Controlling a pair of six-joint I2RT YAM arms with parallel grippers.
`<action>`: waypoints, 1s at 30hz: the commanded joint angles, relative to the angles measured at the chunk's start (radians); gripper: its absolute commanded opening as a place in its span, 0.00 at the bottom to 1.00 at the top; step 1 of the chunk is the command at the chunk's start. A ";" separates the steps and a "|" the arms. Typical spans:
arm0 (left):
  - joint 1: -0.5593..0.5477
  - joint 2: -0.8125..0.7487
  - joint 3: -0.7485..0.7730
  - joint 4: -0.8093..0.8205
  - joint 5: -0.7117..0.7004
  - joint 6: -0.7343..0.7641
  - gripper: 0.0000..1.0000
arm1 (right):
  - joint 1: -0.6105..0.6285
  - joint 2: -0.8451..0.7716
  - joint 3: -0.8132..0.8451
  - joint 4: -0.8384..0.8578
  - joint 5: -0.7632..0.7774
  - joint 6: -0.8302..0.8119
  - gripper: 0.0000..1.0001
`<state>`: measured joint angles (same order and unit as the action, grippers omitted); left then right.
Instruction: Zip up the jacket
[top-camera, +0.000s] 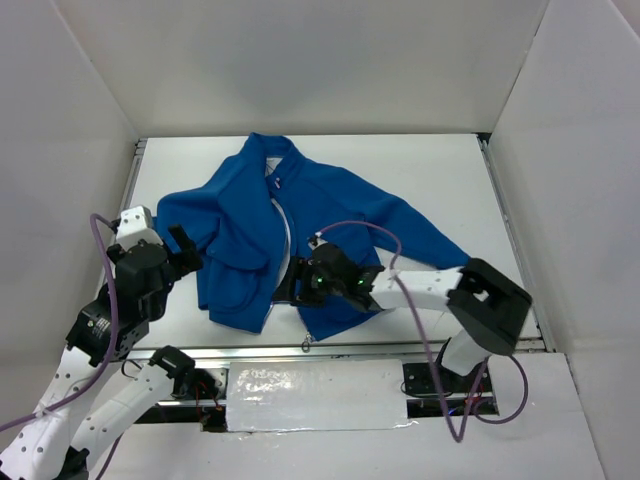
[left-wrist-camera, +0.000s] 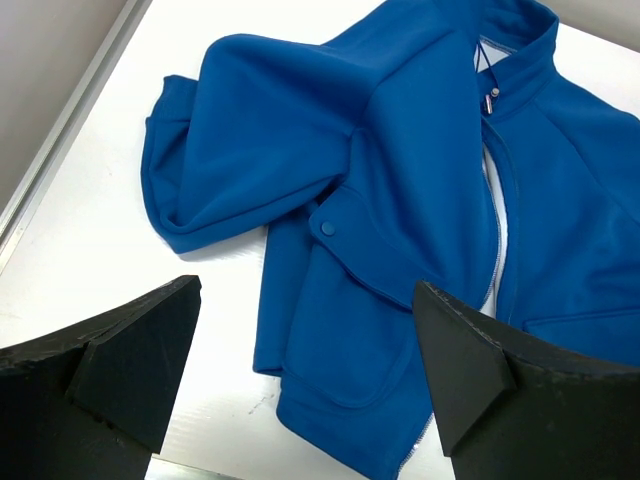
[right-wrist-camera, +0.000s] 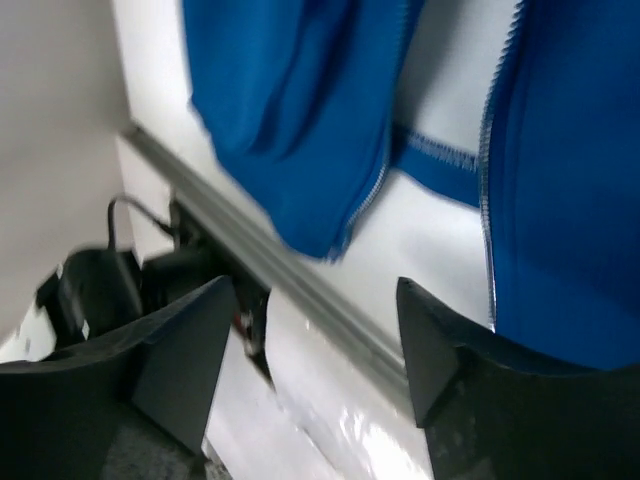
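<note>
No writing to read
The small white tag (left-wrist-camera: 486, 55) at the neck of the jacket (left-wrist-camera: 400, 180) is too small and blurred to show any legible print.

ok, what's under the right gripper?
The jacket hem, zipper edges apart, white table between them. The open right gripper hides this from the top view; wrist view too blurred to find the pull.

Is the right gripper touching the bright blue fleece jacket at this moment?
Cannot tell. In the blurred right wrist view the right gripper overlaps the bright blue fleece jacket, and the top view shows neither contact nor gap.
</note>
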<state>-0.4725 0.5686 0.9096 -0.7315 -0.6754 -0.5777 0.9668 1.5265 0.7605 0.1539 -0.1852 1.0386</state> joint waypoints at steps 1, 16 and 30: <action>0.006 0.016 -0.002 0.041 0.003 0.022 0.99 | 0.035 0.105 0.074 0.188 0.115 0.144 0.70; 0.006 0.050 -0.006 0.066 0.071 0.055 0.99 | 0.015 0.319 0.210 0.127 0.184 0.106 0.67; 0.008 0.059 -0.009 0.076 0.096 0.065 0.99 | 0.007 0.251 0.169 0.076 0.247 0.058 0.67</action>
<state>-0.4713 0.6209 0.9092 -0.7010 -0.5941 -0.5449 0.9829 1.8141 0.9279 0.2260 0.0288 1.1244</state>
